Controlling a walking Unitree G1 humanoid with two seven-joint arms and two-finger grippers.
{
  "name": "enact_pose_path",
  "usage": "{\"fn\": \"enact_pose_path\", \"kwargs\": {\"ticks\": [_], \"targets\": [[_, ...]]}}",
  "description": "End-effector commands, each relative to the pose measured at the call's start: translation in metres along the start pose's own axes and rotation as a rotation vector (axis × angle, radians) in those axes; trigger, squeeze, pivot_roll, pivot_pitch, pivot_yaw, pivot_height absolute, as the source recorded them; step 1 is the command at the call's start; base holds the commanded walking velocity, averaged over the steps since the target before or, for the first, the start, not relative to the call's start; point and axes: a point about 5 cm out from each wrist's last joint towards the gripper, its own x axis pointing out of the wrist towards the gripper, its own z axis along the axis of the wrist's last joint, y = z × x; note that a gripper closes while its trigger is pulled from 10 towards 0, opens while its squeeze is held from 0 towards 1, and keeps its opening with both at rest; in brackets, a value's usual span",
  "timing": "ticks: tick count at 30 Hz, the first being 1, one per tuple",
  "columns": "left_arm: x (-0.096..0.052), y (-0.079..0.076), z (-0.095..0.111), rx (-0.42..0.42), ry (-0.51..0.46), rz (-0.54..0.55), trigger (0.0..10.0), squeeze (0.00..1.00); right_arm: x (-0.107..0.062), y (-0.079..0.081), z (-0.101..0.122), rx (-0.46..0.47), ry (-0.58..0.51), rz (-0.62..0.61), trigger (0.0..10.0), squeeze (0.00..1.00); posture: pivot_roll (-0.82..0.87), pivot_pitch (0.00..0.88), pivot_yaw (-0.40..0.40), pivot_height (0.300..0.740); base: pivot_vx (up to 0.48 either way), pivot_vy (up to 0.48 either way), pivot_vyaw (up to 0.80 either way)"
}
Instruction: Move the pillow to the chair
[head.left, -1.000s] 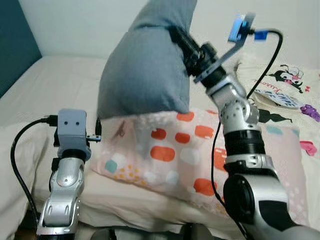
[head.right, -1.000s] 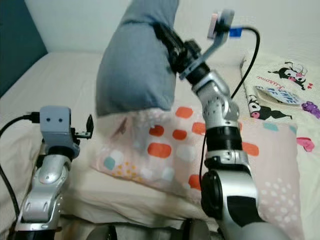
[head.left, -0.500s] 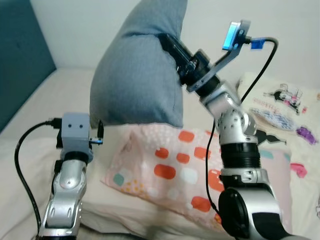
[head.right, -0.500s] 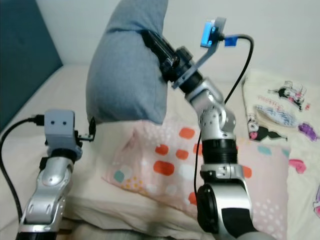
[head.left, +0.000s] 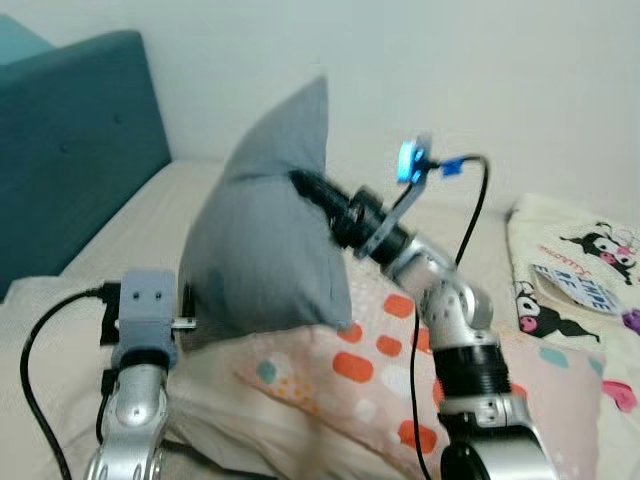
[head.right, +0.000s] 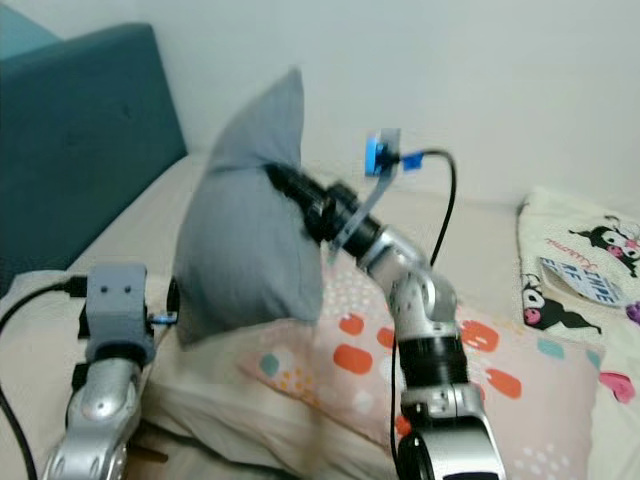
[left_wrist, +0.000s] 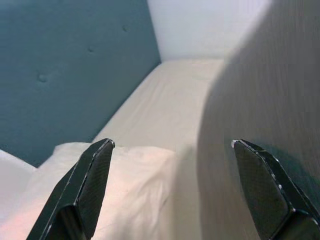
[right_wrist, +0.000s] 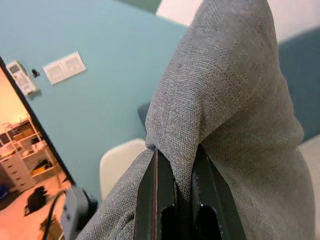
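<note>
We have the pillow (head.left: 265, 250) up off the bed (head.left: 150, 215) — grey, pinched by a fold of its cover in the right pincer (right_wrist: 175, 175), fingers (right_wrist: 147, 192) clenched tight on the fabric. It hangs in the air over the near edge of the bed, above a spotted pillow (head.left: 400, 375) that lies flat on the mattress. The left pincer (left_wrist: 170, 190) stands with its jaws wide apart, grasping nothing, just beside the grey pillow's lower edge.

So we judge this to be the carry: the pick-up is done and the chair is not yet reached. Next we need to turn toward the chair and bring the load over its seat before letting go, and the grip on one fold looks thin for a bulky, sagging cushion — a swing could work it loose, so a steady turn seems wise.

What we can't read well: a pale rounded shape (right_wrist: 117, 167) in the right wrist view might be a chair back, but the pillow covers most of it. Both eye views are soft with blur. The pillow hides the right pincer's tips from the head camera, and its far side is out of sight. A printed blanket (head.left: 580, 270) is cut off at the frame edge.
</note>
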Motion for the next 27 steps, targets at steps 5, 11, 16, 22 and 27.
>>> {"fn": "enact_pose_path", "kwargs": {"ticks": [5, 11, 16, 22, 27], "targets": [[-0.007, -0.004, -0.007, 0.014, 0.058, 0.032, 10.0, 0.0, 0.0, 0.026, -0.017, -0.06, 0.056, 0.114, 0.0, 0.0, 0.13, 0.0, -0.041, 0.735, 0.0, 0.0, 0.0], [-0.01, -0.011, -0.008, -0.013, 0.07, 0.007, 10.0, 0.0, -0.006, 0.018, -0.035, -0.078, 0.11, 0.031, 8.9, 0.0, 0.13, 0.0, -0.041, 0.735, 0.0, 0.0, 0.0], [-0.015, -0.02, -0.003, -0.016, 0.051, -0.059, 10.0, 0.0, -0.024, 0.009, -0.051, -0.052, 0.135, -0.044, 10.0, 0.0, 0.13, 0.0, -0.04, 0.735, -0.192, 0.0, 0.47], [-0.02, -0.03, 0.002, -0.024, 0.013, -0.122, 10.0, 0.0, -0.032, 0.016, -0.053, -0.01, 0.091, 0.006, 10.0, 0.0, 0.13, 0.0, -0.035, 0.735, 0.0, 0.0, 0.76], [-0.021, -0.036, 0.003, -0.021, -0.005, -0.17, 10.0, 0.0, -0.033, 0.029, -0.059, 0.089, 0.059, 0.125, 10.0, 0.0, 0.13, 0.0, -0.033, 0.735, 0.0, 0.0, 0.74]]}}
